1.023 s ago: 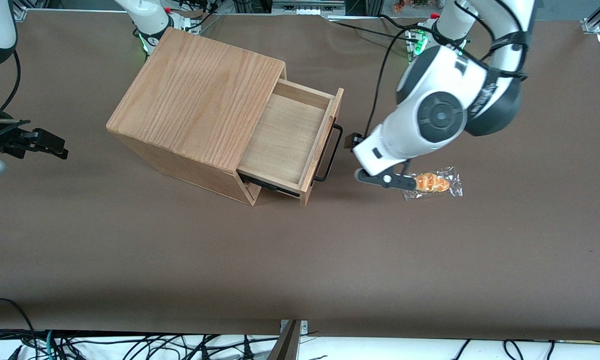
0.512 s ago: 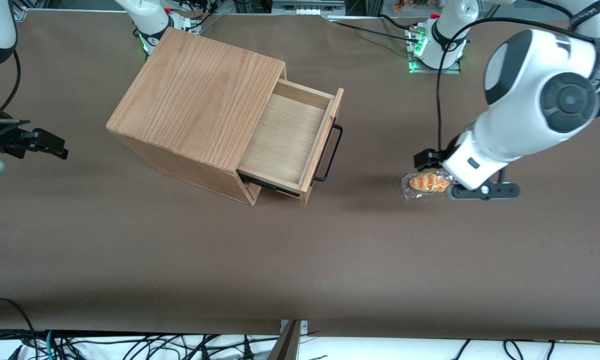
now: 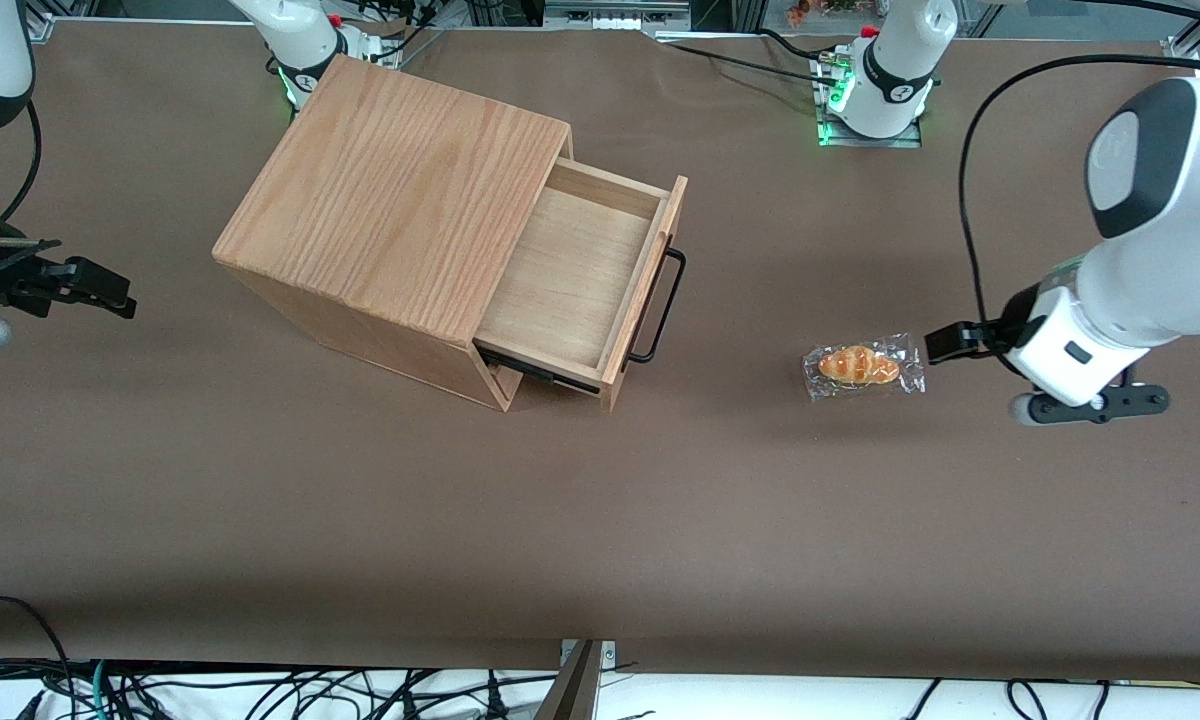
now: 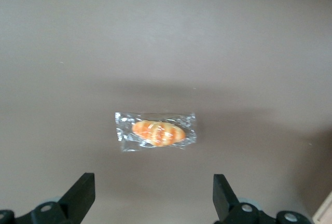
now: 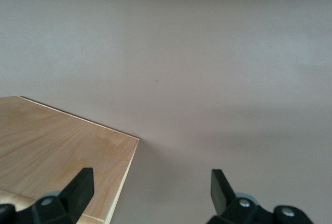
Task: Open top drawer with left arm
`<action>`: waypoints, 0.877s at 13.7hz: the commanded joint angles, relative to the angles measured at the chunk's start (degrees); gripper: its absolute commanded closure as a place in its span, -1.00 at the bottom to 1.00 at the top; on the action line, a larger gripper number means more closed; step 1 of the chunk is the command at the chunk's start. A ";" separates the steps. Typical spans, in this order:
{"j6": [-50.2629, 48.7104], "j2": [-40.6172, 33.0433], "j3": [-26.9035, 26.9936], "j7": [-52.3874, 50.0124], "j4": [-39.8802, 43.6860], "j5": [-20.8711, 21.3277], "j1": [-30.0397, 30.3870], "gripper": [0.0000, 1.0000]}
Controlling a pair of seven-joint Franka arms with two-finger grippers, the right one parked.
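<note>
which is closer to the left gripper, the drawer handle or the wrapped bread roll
The wrapped bread roll: the open gripper hangs just beside it, apart, while the top drawer's handle lies well off.

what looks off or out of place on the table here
Nothing is damaged or spilled. The top drawer stands pulled out of the cabinet, which sits askew to the table edge. A wrapped bread roll lies loose on the table. The end effector hangs open above it, holding nothing.

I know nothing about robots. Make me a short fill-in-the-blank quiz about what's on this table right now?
1. The top drawer of the wooden cabinet is ____.
2. Inside the clear wrapper lies a bread ____.
3. The gripper hovers above the table with its fingers ____.
4. The drawer's handle is coloured ____.

Missing words: open; roll; open; black
</note>
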 commanded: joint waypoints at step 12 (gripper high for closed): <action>-0.35 -2.82 -10.57 7.25 -0.58 4.07 14.48 -1.00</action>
